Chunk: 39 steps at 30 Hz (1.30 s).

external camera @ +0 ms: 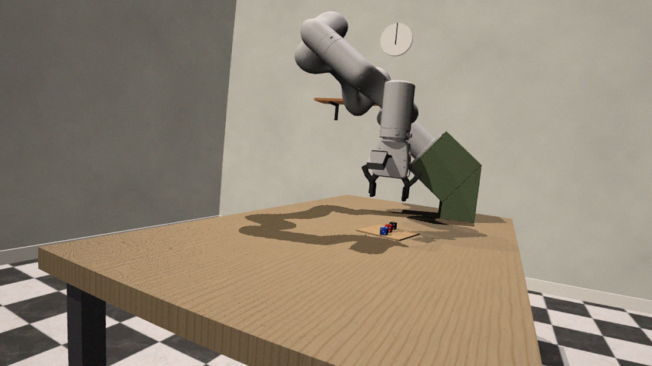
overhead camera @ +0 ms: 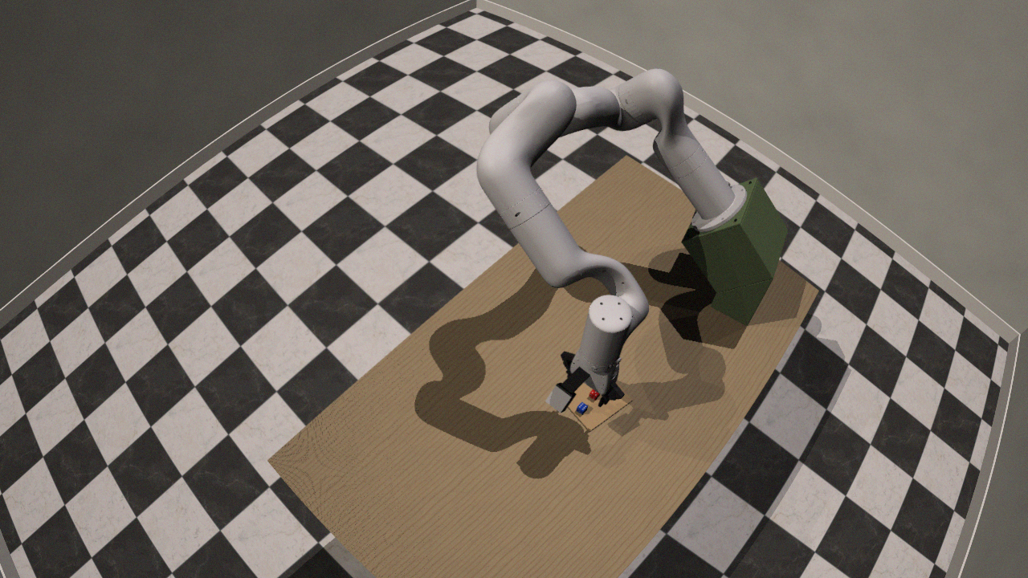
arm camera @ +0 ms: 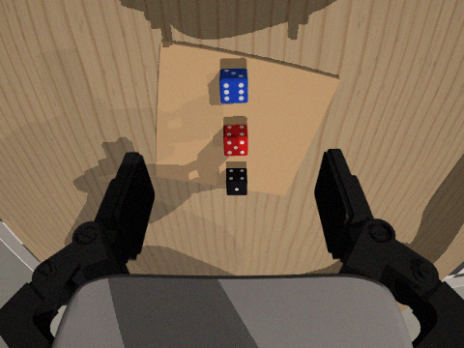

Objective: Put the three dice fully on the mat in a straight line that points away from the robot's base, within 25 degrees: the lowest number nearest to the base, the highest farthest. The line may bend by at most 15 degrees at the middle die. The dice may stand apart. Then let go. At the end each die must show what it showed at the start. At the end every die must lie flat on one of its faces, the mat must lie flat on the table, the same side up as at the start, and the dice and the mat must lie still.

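Observation:
A small tan mat (arm camera: 246, 123) lies flat on the wooden table. Three dice stand on it in a straight row, apart from each other. The blue die (arm camera: 234, 85) is farthest from me and shows several white pips. The red die (arm camera: 236, 139) is in the middle. The black die (arm camera: 236, 181) is nearest, at the mat's near edge. In the exterior view the blue die (external camera: 383, 230), the red die (external camera: 388, 226) and the black die (external camera: 392, 224) sit on the mat (external camera: 389, 233). My gripper (arm camera: 233, 171) (external camera: 388, 191) is open wide and empty, well above the dice.
The green base block (external camera: 447, 176) stands at the table's far end, behind the mat. The arm's shadow falls across the table around the mat. A small shelf (external camera: 328, 100) and a clock (external camera: 396, 39) are on the back wall.

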Tool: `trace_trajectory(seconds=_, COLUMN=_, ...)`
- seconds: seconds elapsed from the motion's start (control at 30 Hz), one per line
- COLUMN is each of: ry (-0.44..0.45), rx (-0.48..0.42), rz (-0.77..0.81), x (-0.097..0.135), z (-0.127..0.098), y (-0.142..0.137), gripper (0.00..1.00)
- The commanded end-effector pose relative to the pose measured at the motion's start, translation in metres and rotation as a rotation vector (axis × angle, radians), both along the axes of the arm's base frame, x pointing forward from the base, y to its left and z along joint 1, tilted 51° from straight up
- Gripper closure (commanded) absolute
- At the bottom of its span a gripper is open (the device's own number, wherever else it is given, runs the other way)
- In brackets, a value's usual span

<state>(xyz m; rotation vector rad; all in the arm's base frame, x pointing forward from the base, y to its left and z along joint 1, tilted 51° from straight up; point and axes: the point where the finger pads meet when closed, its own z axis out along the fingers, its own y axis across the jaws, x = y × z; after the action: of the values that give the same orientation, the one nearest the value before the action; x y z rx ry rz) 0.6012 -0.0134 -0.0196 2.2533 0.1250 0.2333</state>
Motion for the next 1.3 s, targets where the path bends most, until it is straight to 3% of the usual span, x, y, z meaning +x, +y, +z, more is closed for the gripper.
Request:
trace_trajectory(seconds=0.0, ry=-0.001, rx=0.000, rz=0.001, x=0.001, z=0.001, y=0.001, gripper=0.00)
trace_trajectory(seconds=0.6, ry=-0.001, rx=0.000, rz=0.001, x=-0.001, z=0.004, y=0.004, gripper=0.00)
trace_trajectory(seconds=1.27, ry=-0.001, rx=0.000, rz=0.001, x=-0.016, z=0.049, y=0.059, gripper=0.00)
